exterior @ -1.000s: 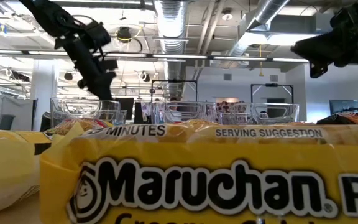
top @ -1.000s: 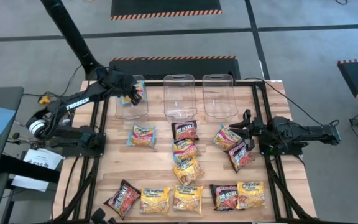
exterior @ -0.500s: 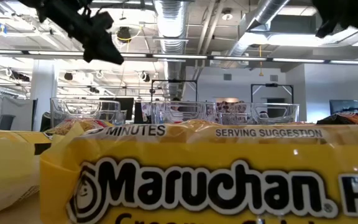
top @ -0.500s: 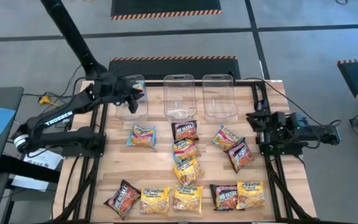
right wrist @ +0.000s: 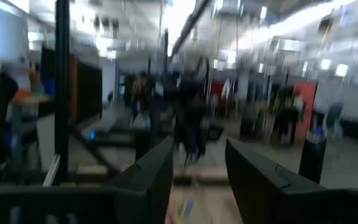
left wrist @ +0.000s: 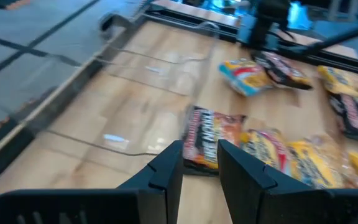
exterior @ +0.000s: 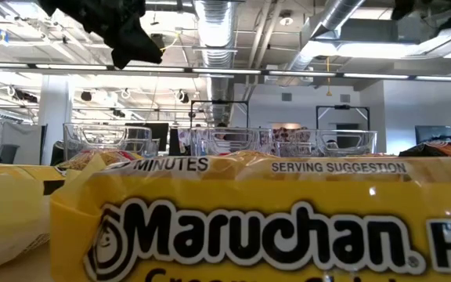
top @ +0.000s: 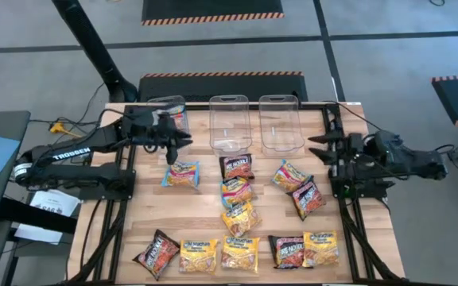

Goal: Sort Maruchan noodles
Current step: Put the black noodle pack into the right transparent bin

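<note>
Left claw (top: 183,143) hangs above the surface (top: 205,214) between the left clear bin (top: 168,119) and a light blue-pink packet (top: 181,173), fingers (left wrist: 166,171) parted by a narrow gap, nothing held. Right claw (top: 315,146) at the surface's right edge, fingers (right wrist: 157,171) apart, empty. Maruchan noodles (top: 241,216) lie scattered flat across the surface's middle and near edge; one packet sits in the left clear bin.

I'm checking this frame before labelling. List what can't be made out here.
- Low view: the table behind the yellow packet is hidden; that packet fills the foreground.
- Low view: the right gripper is cut off by the top edge.
- Right wrist view: only blurred room; no packets can be made out.
- High view: what lies in the left bin is partly covered by the left gripper.
</note>
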Motion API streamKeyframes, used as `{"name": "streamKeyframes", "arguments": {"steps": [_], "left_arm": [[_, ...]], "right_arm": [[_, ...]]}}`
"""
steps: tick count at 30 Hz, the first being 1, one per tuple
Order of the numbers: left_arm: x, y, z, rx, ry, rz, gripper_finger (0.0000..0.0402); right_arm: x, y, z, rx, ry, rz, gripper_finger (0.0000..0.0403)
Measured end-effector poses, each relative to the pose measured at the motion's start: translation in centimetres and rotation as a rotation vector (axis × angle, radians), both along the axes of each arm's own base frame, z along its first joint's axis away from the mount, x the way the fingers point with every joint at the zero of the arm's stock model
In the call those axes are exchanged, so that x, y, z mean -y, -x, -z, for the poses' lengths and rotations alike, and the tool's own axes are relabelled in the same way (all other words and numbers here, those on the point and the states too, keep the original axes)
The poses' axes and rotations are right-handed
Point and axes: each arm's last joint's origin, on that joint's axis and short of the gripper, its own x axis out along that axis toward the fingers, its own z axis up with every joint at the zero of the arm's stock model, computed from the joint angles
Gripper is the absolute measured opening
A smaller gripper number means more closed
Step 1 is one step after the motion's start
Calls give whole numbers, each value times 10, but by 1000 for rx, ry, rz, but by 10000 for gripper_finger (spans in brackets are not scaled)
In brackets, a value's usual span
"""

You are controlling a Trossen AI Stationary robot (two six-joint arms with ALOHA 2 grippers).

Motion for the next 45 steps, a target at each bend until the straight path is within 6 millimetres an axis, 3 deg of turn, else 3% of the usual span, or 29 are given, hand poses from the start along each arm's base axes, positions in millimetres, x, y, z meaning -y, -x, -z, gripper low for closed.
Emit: {"name": "streamKeyframes", "arguments": {"steps": [6, 13, 28, 37, 45], "left_arm": [[13, -4, 0, -1, -2, 61, 90], [17, -6, 0, -1, -2, 85, 90], [17, -6, 0, 0, 6, 82, 89], [17, -6, 0, -2, 6, 82, 89], [17, -6, 0, -1, 3, 83, 89]], "right_arm": [[0, -19, -3, -355, -196, -16, 193], [0, -31, 3, -649, -490, 38, 192], [-5, -56, 47, -1095, -1044, 186, 192], [-18, -80, 72, -1316, -1120, 226, 192], [-36, -92, 93, -1480, -1044, 246, 191]]}}
